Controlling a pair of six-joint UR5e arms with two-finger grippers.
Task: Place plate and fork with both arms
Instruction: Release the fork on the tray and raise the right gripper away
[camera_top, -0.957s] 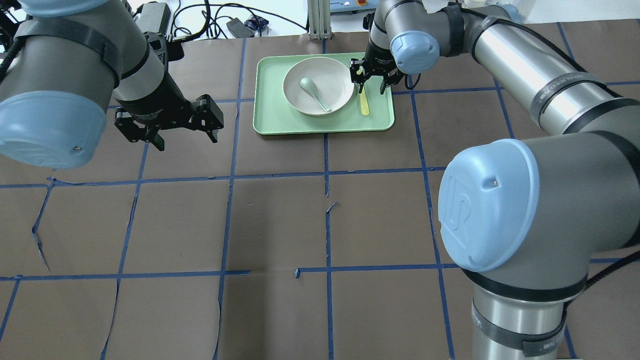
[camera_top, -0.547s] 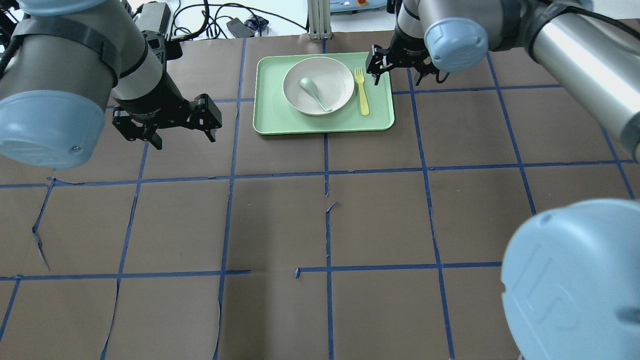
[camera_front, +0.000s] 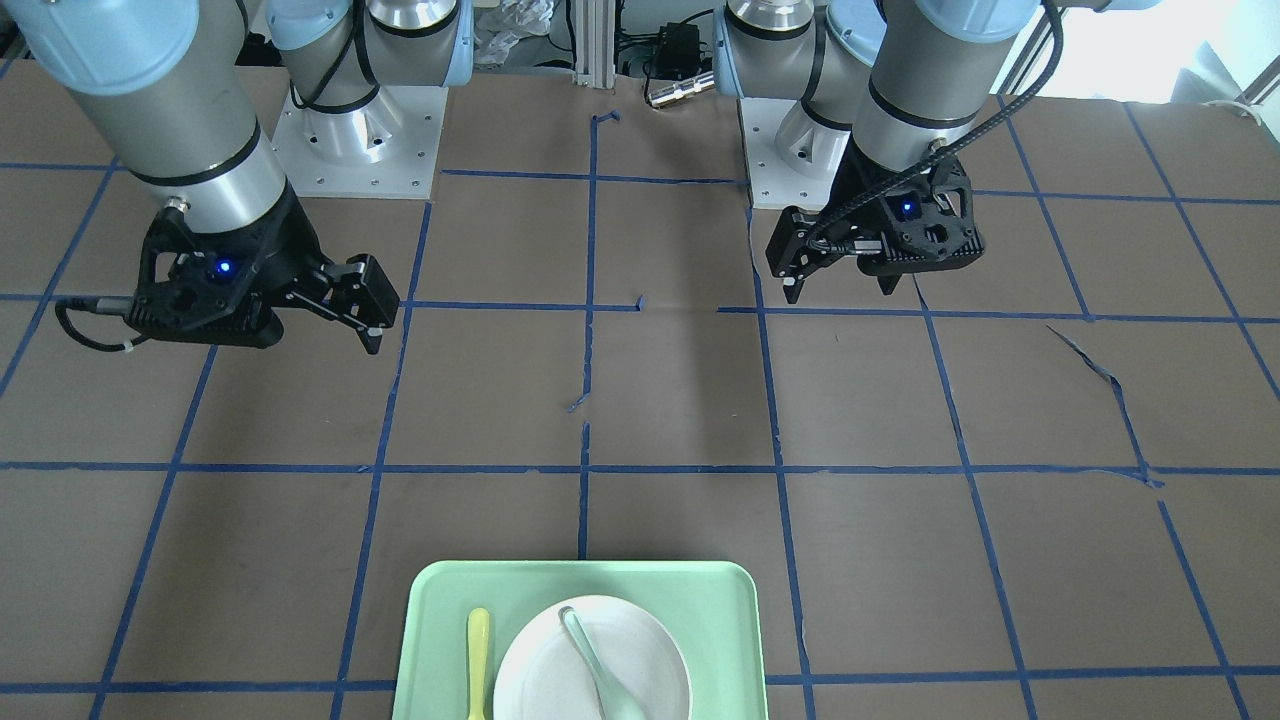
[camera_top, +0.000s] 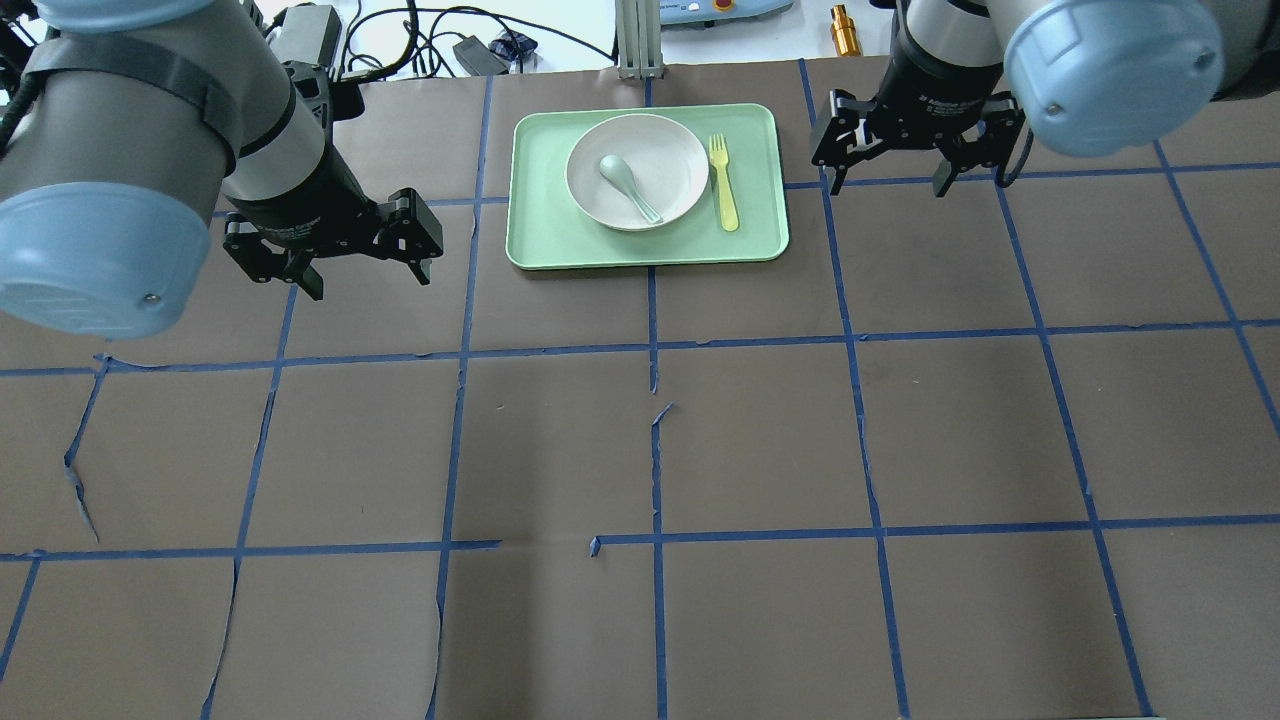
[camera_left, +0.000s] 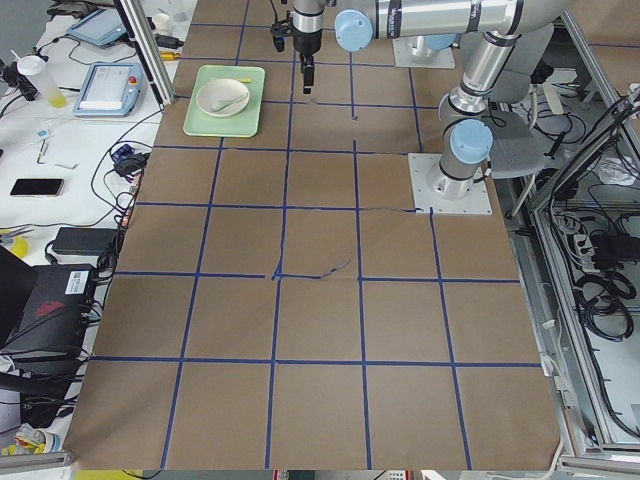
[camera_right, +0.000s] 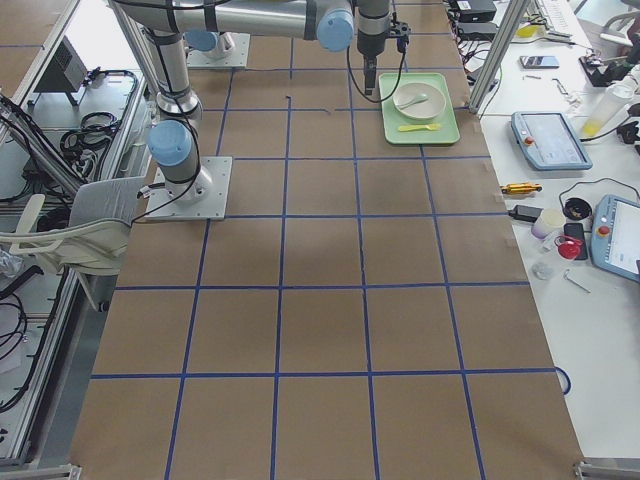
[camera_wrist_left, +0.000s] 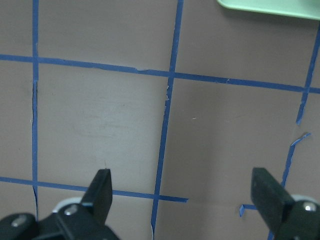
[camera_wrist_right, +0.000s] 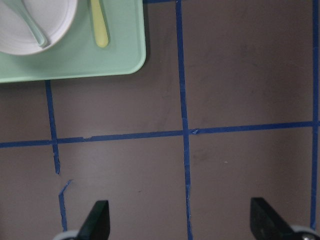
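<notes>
The off-white plate (camera_top: 683, 150) sits on a mint-green tray (camera_top: 540, 235) at the table's far side, with a grey-green spoon (camera_top: 628, 185) in it. The pale-yellow fork (camera_top: 723, 182) lies flat on the tray just right of the plate. My right gripper (camera_top: 886, 186) hangs open and empty over the table, right of the tray. My left gripper (camera_top: 372, 280) hangs open and empty, left of the tray. The right wrist view shows the plate (camera_wrist_right: 55, 25), the fork (camera_wrist_right: 98, 25) and the tray (camera_wrist_right: 100, 65) beyond its open gripper (camera_wrist_right: 181, 220). The left wrist view shows its open gripper (camera_wrist_left: 182, 195) over bare table.
Brown paper with a blue tape grid covers the table. In the front-facing view the tray (camera_front: 720, 620) is at the bottom edge, the right gripper (camera_front: 365, 325) left, the left gripper (camera_front: 838, 292) right. Cables and a brass part (camera_top: 839, 16) lie beyond the far edge.
My right gripper was down at the fork on the tray; it has pulled away to the right, open. The fork stays on the tray. The left gripper has barely moved.
</notes>
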